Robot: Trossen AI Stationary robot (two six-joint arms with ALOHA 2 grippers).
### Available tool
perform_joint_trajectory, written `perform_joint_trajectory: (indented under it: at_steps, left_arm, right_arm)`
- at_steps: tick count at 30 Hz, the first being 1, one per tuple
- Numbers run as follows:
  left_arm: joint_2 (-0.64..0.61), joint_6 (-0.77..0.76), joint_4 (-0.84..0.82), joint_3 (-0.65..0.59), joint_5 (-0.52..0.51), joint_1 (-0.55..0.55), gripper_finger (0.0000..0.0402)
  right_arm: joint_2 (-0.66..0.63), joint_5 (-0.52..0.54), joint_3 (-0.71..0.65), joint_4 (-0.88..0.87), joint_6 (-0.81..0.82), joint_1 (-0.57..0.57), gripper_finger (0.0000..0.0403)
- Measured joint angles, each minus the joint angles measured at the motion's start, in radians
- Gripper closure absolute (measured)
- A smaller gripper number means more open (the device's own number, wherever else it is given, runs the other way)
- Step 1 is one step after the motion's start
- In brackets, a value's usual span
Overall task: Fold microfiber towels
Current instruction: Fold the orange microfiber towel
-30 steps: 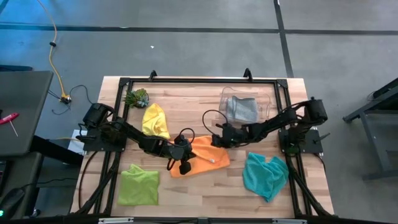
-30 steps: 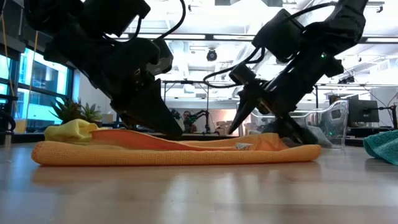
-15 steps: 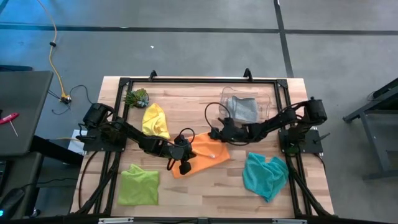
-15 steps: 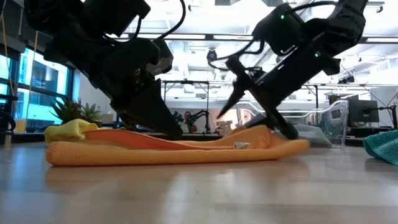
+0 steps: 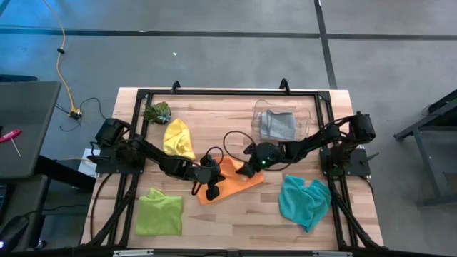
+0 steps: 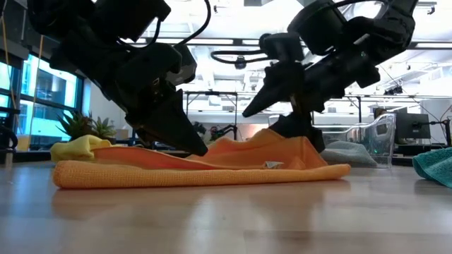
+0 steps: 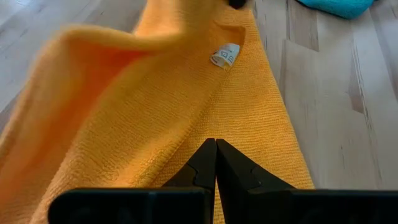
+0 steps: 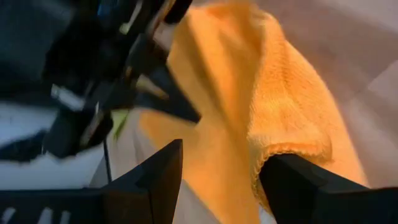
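Note:
The orange towel [image 5: 234, 183] lies at mid-table, one end humped up [image 6: 272, 137]. My left gripper [image 5: 212, 174] is shut, its tips down on the towel's left part. My right gripper [image 5: 246, 170] stands open at the towel's right part, rolled onto its side, with raised cloth [image 8: 273, 93] between its fingers. A yellow towel [image 5: 178, 139] lies at the far left, a lime green one [image 5: 158, 212] at the near left and a teal one [image 5: 305, 200] at the near right. The grey towel [image 5: 277, 126] lies in the clear bin. My left gripper presses its shut fingertips [image 7: 216, 152] down on the orange towel's top layer [image 7: 186, 124], slanting down from the table's left. The cloth under them lies flat on the table. My right gripper has its lower finger [image 8: 298, 180] hooked under the towel's right edge fold [image 8: 289, 152], slanting in from the right. The upper finger [image 6: 256, 106] stands free above the cloth. That part is lifted in a hump; the rest stays on the table.
A clear plastic bin [image 5: 307, 114] stands at the far right and a small green plant [image 5: 157, 112] at the far left corner. A black frame [image 5: 228, 91] runs around the table. Bare wood shows along the near edge between the green and teal towels.
My right gripper has rolled about its own axis and tipped, rising slightly. The orange towel's right part has come up off the table into a hump and drawn a little toward the left. Its left part has stayed flat under my left gripper.

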Motion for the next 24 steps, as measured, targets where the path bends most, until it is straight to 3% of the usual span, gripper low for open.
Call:
perform_joint_trajectory:
  at_steps: [7,17,24]
  left_arm:
    - [0.000,0.000,0.000,0.000,0.000,0.000,0.0402]
    - [0.000,0.000,0.000,0.000,-0.008,0.000,0.0402]
    - [0.000,0.000,0.000,0.000,-0.008,0.000,0.0401]
  right_arm:
    - [-0.021,0.032,0.000,0.000,-0.026,-0.022,0.0210]
    - [-0.173,0.112,0.000,-0.004,-0.102,-0.109,0.0210]
    - [-0.287,0.161,0.001,-0.327,-0.112,-0.157,0.0210]
